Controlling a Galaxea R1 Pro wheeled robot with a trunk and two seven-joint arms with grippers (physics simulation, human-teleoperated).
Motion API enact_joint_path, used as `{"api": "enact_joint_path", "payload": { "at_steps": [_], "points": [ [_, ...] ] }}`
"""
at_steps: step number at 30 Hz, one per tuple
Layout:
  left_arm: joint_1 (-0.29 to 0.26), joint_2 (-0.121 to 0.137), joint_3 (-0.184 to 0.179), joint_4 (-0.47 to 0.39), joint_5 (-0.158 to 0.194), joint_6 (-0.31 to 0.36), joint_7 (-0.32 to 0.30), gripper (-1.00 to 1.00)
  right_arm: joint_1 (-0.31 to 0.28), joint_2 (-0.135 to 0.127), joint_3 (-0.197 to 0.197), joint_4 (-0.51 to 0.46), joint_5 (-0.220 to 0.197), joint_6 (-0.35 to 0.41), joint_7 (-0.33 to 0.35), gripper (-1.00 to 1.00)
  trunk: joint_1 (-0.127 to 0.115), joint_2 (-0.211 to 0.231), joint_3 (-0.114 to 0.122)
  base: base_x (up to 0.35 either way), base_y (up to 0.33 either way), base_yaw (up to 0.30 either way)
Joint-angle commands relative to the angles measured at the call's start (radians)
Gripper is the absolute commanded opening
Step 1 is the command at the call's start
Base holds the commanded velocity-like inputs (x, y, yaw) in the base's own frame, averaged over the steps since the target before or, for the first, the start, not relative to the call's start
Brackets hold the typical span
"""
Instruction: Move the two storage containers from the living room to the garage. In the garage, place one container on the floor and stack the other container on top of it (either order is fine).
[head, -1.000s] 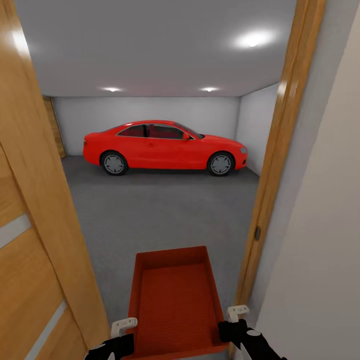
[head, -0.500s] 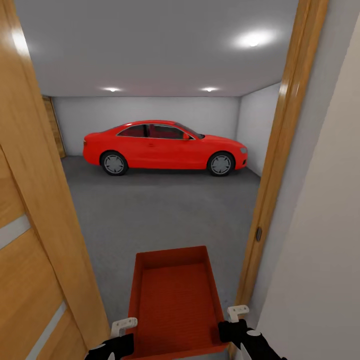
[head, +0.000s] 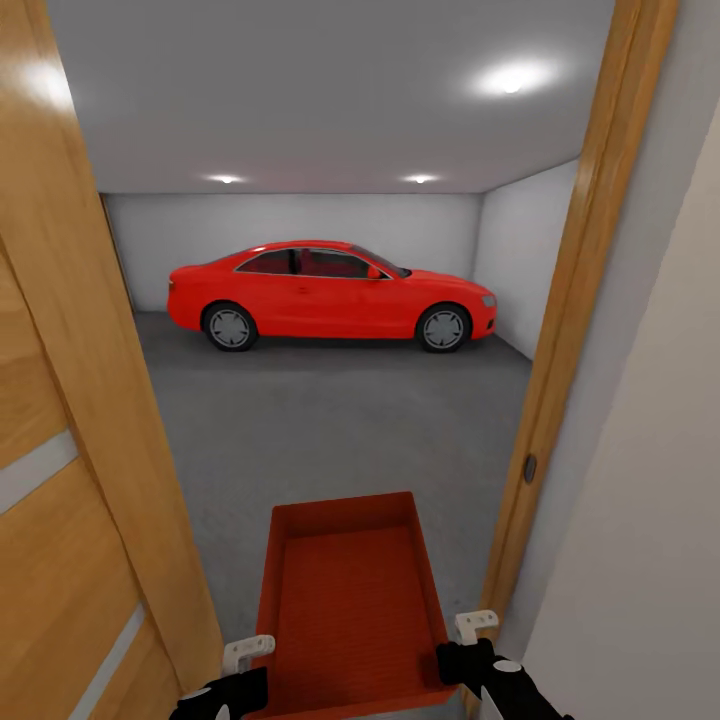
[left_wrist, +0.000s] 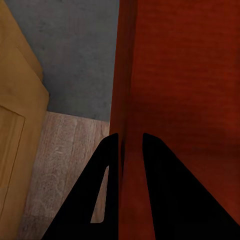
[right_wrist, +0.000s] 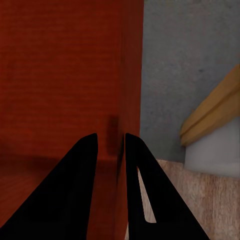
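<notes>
Orange-red storage container (head: 350, 600), carried in the garage doorway above the floor (head: 330, 430): left hand (left_wrist: 131, 142) and right hand (right_wrist: 111, 142) each pinch a thin side wall. Likely light, stiff; walls may flex.

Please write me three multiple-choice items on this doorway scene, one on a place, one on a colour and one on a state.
1. Where is the car parked?
A. against the far wall
B. in the doorway
C. on the wood floor

2. What colour is the bin?
A. blue
B. orange-red
C. grey

3. How is the bin held?
A. by the left gripper alone
B. it rests on the floor
C. each gripper clamps a side wall

Answers: 1 A, it stands before the pale back wall; 2 B, walls and bottom are orange-red; 3 C, the left gripper and the right gripper each straddle a wall.
</notes>
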Motion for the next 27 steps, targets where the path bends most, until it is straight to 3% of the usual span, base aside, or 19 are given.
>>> {"api": "enact_joint_path", "payload": {
  "at_steps": [1, 27],
  "points": [
    [0.001, 0.016, 0.0, -0.004, -0.062, -0.034, 0.028, -1.0, -0.002, -0.001, -0.004, 0.0, -0.041, 0.006, 0.039, -1.0, 0.0, -0.001, -0.002, 0.0, 0.002, 0.0],
    [0.001, 0.016, 0.0, -0.004, -0.061, -0.034, 0.028, -1.0, -0.001, -0.001, -0.004, 0.0, -0.041, 0.007, 0.039, -1.0, 0.0, -0.001, -0.002, 0.003, 0.0, 0.0]
  ]
}}
